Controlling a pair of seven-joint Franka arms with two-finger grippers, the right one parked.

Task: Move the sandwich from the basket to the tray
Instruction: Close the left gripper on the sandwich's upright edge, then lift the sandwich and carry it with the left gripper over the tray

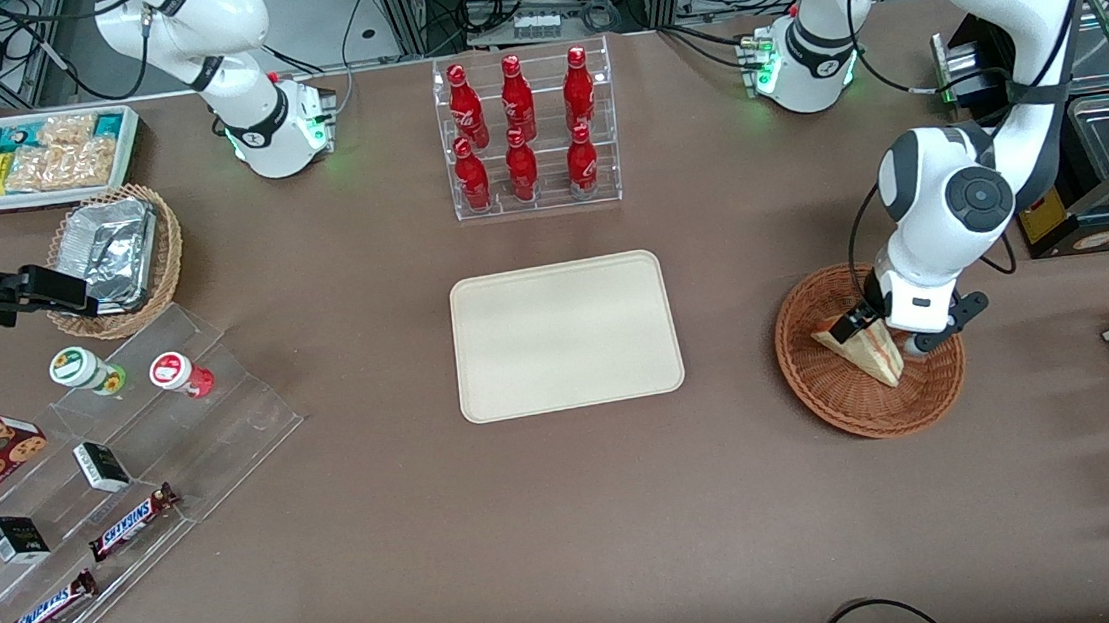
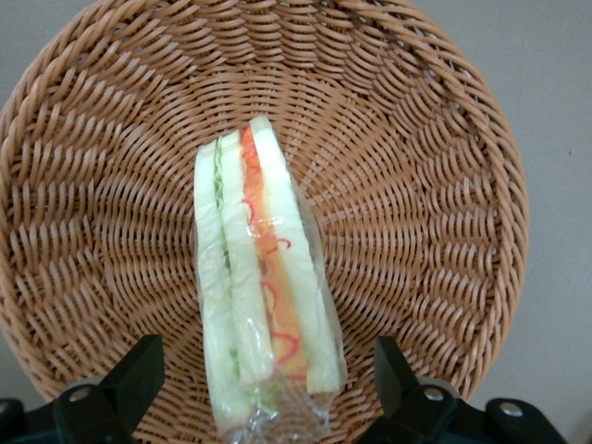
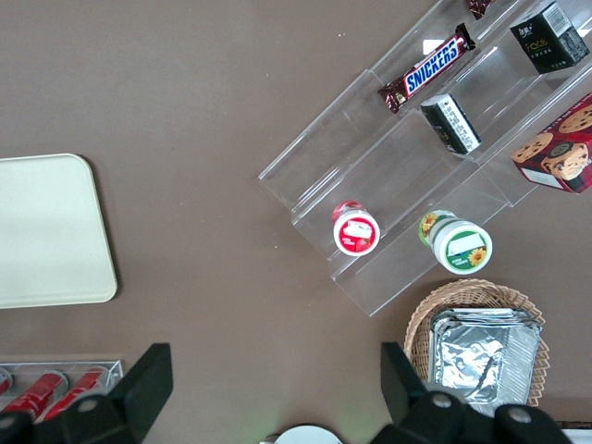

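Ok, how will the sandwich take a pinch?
The sandwich is probably soft: thin bread slices would squash. Its clear wrap looks slick and loose, so it may slip. The open gripper hovers above its wide end in the basket; it likely lifts lightly.

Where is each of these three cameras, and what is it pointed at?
Front view: high up facing the robots, looking down on the table; shows both arms, tray, basket.
Left wrist view: on the working arm, looking down into the basket at the sandwich; the open gripper hovers above it.
Right wrist view: on the parked arm, looking down at the snack shelf and tray.
Shared: basket and sandwich; tray.
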